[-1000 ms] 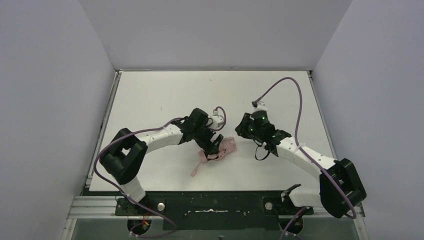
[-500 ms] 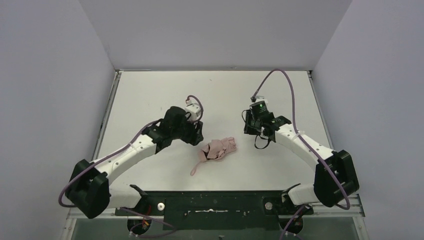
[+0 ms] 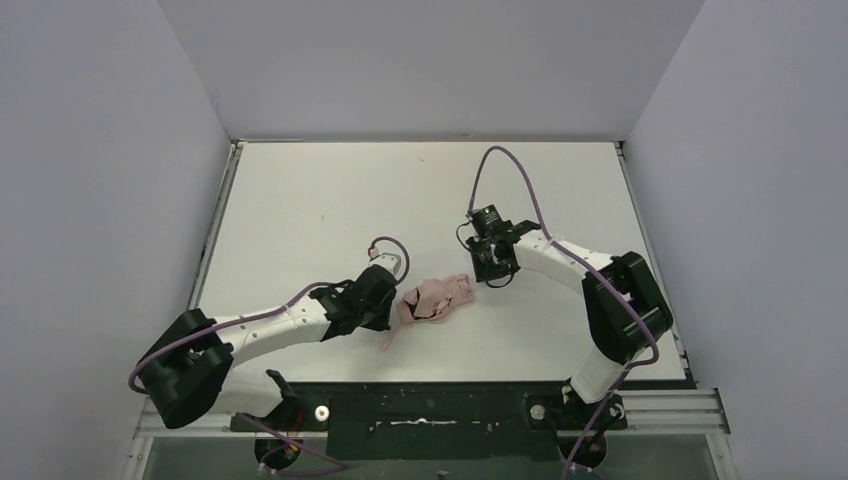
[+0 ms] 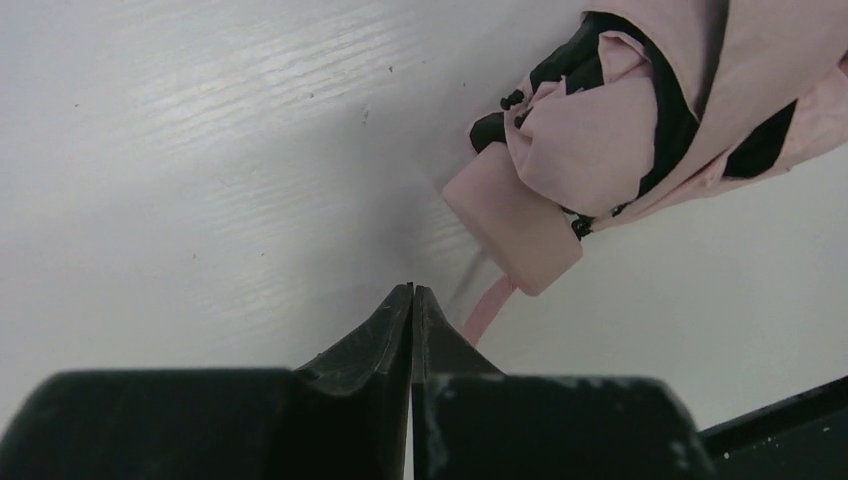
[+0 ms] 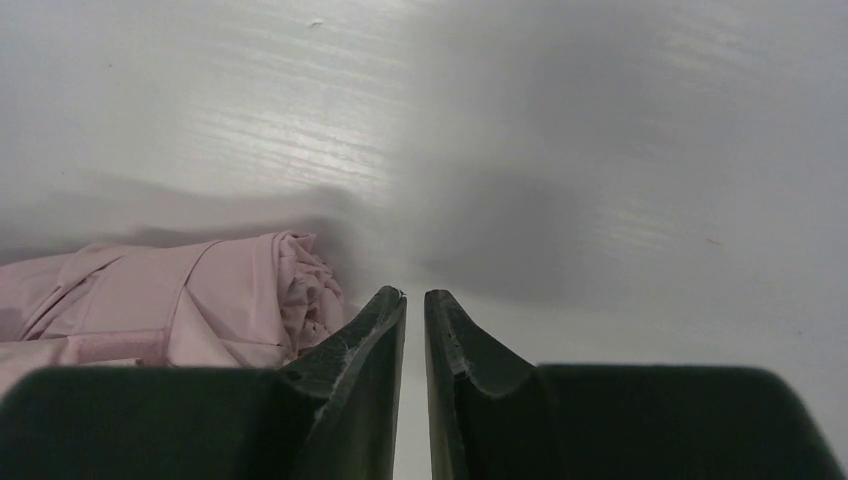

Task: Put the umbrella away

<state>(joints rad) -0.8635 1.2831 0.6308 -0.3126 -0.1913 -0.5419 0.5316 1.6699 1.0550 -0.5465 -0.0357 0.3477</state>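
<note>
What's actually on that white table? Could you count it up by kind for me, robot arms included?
Robot arms: 2 (left arm, right arm)
Pink umbrella: 1
Total: 3

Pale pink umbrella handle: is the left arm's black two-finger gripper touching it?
Apart. Left wrist view shows white table between the shut left gripper and the pink handle.

We see two black fingers (image 5: 365,345) a narrow gap apart, gripping nothing. Just beside their tips, a folded pale pink fabric umbrella (image 5: 180,295) lies on the white desk (image 5: 600,150).
</note>
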